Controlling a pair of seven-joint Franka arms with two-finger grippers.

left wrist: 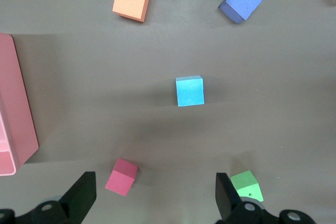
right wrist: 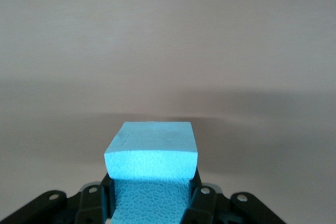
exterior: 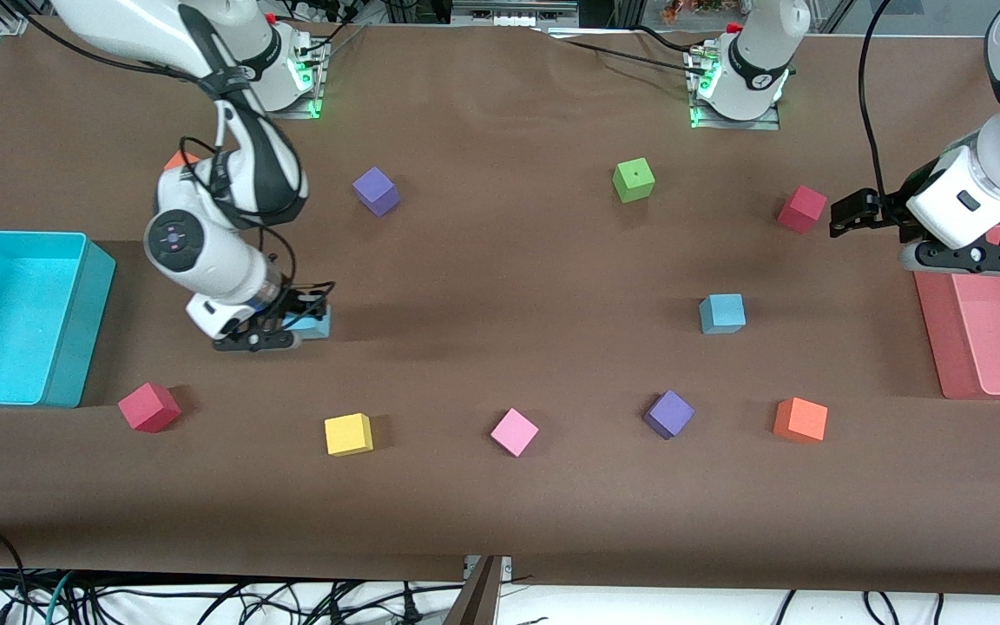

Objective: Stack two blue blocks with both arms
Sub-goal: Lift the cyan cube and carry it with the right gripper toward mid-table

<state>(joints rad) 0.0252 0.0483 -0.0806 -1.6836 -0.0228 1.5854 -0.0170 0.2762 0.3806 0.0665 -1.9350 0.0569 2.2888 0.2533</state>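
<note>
Since the right claw is already closed on the first blue block, with the counter below it, toward the right arm's end, we want the lift straight and vertical, no dragging. The right wrist view shows the block seated square between the fingers, though we can't quite tell from the views whether it has left the surface yet. The second blue block sits alone on the counter toward the left arm's end, well apart from the first, between the green cube and the purple cube. We'd carry high enough to clear everything, line up edges over the second block, lower until touching, then release. The left claw waits wide open and empty, up in the air just beside the pink tray, near a red cube; keep it out of the carry path.
</note>
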